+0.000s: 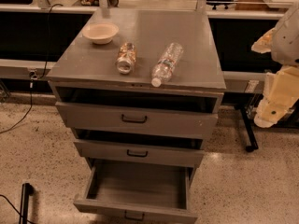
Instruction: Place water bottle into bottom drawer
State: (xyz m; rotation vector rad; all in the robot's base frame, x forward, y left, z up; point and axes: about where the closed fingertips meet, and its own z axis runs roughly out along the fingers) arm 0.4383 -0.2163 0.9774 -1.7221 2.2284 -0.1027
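Speckled floor (243,181) — grey metal cabinet (196,41), black cable (21,118).

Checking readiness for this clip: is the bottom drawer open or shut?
Open: the bottom drawer is pulled far out, its inside bare. The gripper hangs at the right, away from it.

We see a grey metal cabinet (93,115) on a speckled beige floor (243,185). Its grey surface (159,27) carries a cream bowl (100,32), a brown-orange drink can, and a clear, ribbed water bottle (167,63) with a white cap. The cabinet's bottom drawer (138,183) is grey with a black handle (134,215). Right of the cabinet, the robot's hand (275,101) is pale cream.
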